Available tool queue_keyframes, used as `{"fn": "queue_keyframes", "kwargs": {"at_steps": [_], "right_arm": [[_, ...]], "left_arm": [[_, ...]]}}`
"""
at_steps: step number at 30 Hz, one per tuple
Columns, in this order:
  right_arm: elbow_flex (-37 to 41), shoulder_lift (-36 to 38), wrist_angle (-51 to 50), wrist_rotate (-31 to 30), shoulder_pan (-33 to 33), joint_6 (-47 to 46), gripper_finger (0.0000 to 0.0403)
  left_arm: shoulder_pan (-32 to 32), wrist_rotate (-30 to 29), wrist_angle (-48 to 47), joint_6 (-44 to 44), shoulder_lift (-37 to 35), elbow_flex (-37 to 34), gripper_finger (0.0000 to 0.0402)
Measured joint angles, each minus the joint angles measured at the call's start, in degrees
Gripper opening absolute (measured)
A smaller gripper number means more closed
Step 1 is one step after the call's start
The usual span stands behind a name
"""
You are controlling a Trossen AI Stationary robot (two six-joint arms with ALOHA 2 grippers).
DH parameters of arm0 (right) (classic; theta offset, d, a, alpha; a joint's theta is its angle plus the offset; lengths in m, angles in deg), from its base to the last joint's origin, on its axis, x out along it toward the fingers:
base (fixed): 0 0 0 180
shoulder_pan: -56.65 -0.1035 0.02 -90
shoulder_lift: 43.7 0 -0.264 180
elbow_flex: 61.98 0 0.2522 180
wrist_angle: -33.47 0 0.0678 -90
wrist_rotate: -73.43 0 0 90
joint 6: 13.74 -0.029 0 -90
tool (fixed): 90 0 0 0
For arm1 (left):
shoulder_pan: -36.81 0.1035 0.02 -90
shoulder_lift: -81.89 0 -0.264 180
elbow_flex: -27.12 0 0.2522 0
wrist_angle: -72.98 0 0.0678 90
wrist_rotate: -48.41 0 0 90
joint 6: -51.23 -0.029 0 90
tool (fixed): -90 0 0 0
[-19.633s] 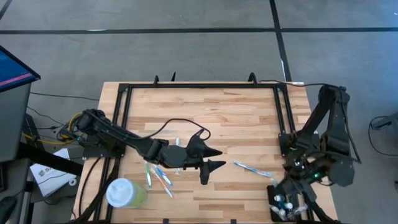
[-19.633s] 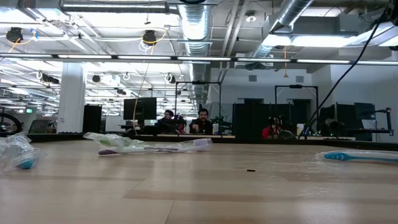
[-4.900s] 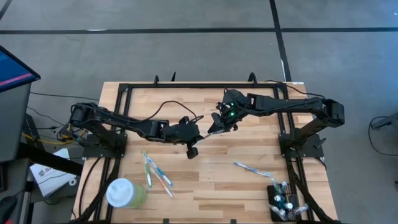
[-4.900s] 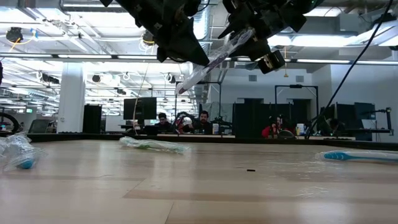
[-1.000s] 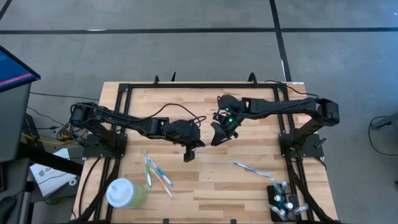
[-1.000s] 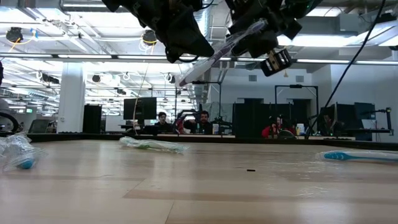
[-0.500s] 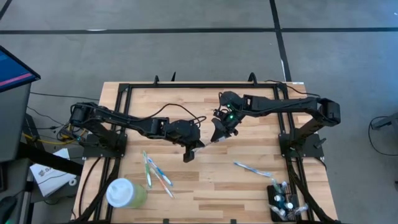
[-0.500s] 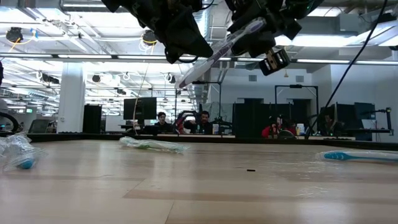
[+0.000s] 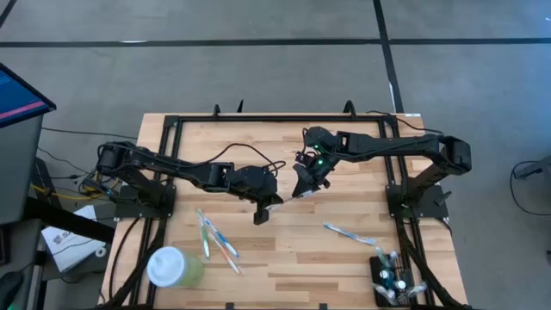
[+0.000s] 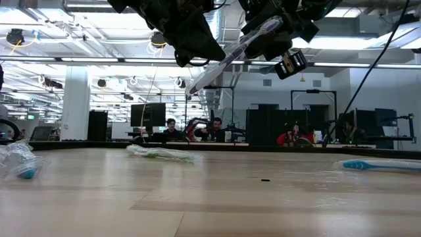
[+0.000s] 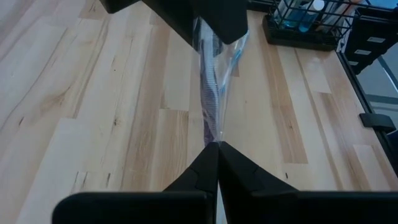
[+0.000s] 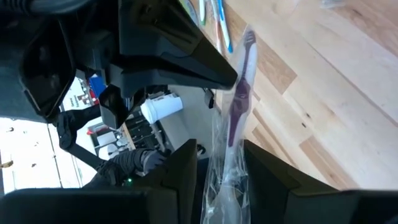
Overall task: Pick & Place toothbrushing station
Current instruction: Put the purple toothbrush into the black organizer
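While people [image 10: 214, 129] sit behind the wooden table [image 9: 344, 164] | left gripper [image 9: 272, 203] pinches wrapped toothbrush aloft, right gripper [image 9: 303, 186] part open around it

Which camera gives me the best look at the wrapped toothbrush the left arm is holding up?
The right wrist view: the purple toothbrush in its clear wrap fills the frame. The low view shows it slanting high above the table between both arms. The left wrist view shows mostly wrapper; the high view only a sliver.
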Motion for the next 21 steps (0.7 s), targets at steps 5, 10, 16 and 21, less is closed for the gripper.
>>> {"fn": "queue_keyframes", "kwargs": {"at_steps": [5, 10, 16, 21], "right_arm": [[0.0, -0.5, 0.0, 0.4, -0.1, 0.0, 0.0113], [0.0, -0.5, 0.0, 0.4, 0.0, 0.0, 0.0113], [0.0, -0.5, 0.0, 0.4, 0.0, 0.1, 0.0098], [0.0, -0.5, 0.0, 0.4, 0.0, 0.3, 0.0066]], "left_arm": [[0.0, 0.0, 0.0, -0.2, 0.0, 0.0, 0.0], [0.0, 0.0, 0.0, -0.2, 0.0, 0.0, 0.0], [0.0, 0.0, 0.0, -0.3, 0.0, 0.0, 0.0], [0.0, 0.0, 0.1, -0.4, 0.0, 0.0, 0.0]]}}
